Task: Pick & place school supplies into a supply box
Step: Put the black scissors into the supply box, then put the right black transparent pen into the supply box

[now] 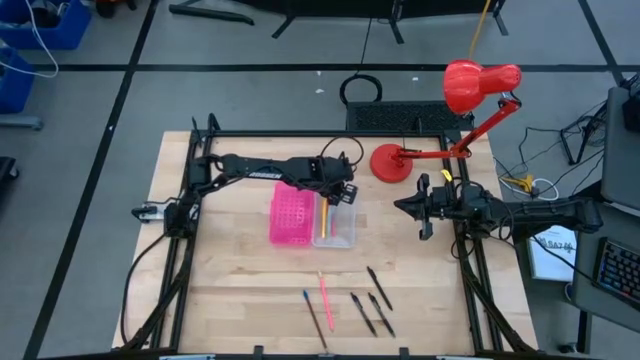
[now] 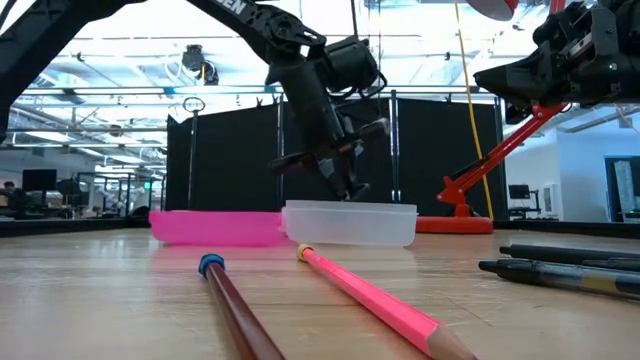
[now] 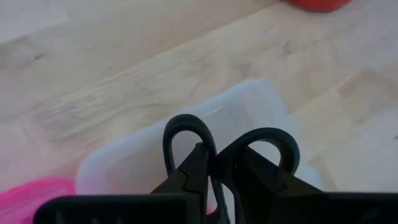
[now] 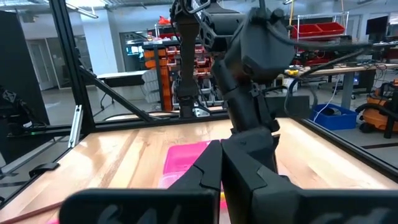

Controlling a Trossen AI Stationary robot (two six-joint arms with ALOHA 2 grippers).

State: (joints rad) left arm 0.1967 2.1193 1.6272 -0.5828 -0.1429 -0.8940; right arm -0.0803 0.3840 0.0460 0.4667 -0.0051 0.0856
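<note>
Lying nearest on the wooden counter are the loose supplies: a blue-capped brown pencil, a pink pencil just beside it, and several black pens a little to the right. Farther back sits the supply box, a clear tray joined on its left side to the pink perforated half; something thin and yellow lies inside the clear tray. Directly above that tray hangs the left gripper, its jaws closed on the black-handled scissors, whose two loop handles stick out past the fingers with the clear tray below them. The right gripper waits to the right of the box, raised off the counter, its jaws pressed together and holding nothing. Beyond both, a red desk lamp stands at the far edge of the counter.
</note>
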